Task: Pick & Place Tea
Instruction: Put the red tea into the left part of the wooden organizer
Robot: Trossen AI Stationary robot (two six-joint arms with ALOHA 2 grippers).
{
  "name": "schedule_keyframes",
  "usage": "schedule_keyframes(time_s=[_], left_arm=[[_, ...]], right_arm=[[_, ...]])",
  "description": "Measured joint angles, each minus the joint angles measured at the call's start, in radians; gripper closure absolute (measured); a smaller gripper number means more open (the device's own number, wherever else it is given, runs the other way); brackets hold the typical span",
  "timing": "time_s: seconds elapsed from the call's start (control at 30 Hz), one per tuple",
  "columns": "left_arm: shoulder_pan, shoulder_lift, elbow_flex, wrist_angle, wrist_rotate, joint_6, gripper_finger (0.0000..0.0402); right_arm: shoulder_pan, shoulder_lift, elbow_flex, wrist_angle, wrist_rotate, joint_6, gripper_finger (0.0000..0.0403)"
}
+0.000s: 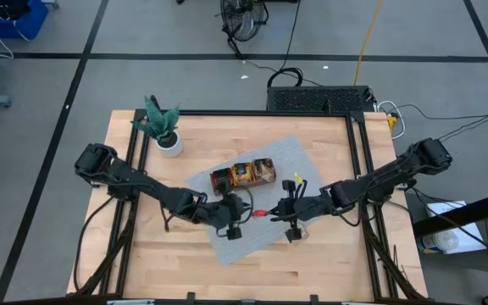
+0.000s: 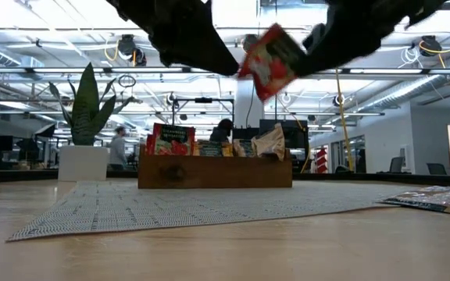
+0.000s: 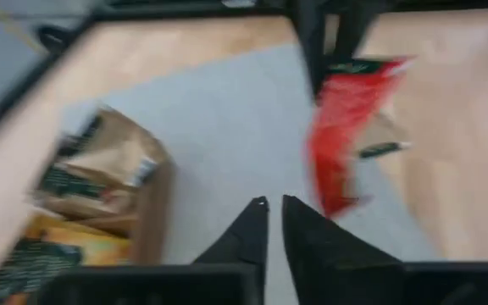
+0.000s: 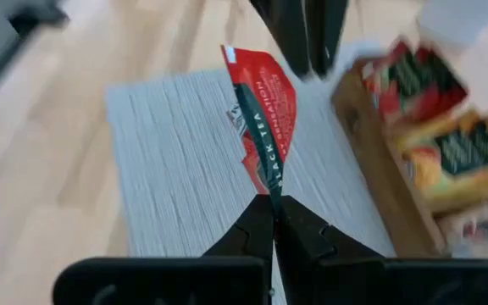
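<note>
A red tea sachet (image 4: pixel 265 110) with a dark green stripe hangs in the air over the grey mat (image 1: pixel 227 241), held by my shut right gripper (image 4: pixel 274 203). From the high view, my right gripper (image 1: pixel 273 212) comes in from the table's right. My left gripper (image 1: pixel 246 209) faces it from the left. Its fingers (image 3: pixel 274 203) stand a narrow gap apart with nothing between them, just short of the sachet (image 3: pixel 346 127). On the mat behind them stands the brown wooden tray (image 1: pixel 244 175), holding several sachets on edge. My right gripper pinches the sachet by one end (image 4: pixel 269 182) between its two fingertips. The fingers come from the table's right, slanting down. The sachet sticks out beyond the fingertips toward my left gripper, tilted (image 2: pixel 270 61), lifted clear of the mat.
A potted plant (image 1: pixel 166 127) stands at the table's far left. Flat sachets (image 2: pixel 436 200) lie on the wood at the right, off the mat. The tray's wall (image 2: pixel 209 173) rises beyond the grippers. People (image 2: pixel 119 144) are far off in the room behind.
</note>
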Motion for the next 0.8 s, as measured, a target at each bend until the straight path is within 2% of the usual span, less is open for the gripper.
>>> schedule_keyframes(time_s=[0.17,0.3,0.4,0.57,0.8], left_arm=[[0.028,0.0,0.0,0.021,0.135,-0.024,0.0286],[0.035,0.0,0.0,0.099,0.207,-0.005,0.0221],[0.032,0.0,0.0,0.11,0.244,0.021,0.0188],[0.034,0.002,0.0,0.1,0.251,0.009,0.0168],[0.05,0.009,0.0,0.111,0.243,0.009,0.0186]], right_arm=[[-0.009,0.038,0.0,0.004,0.001,0.014,0.0403],[-0.022,0.079,-0.002,0.006,-0.006,0.006,0.0403],[-0.038,0.092,-0.002,0.017,-0.026,0.005,0.0403],[-0.046,0.093,-0.002,0.059,-0.052,-0.003,0.0403],[-0.047,0.1,-0.002,0.118,-0.079,-0.03,0.0403]])
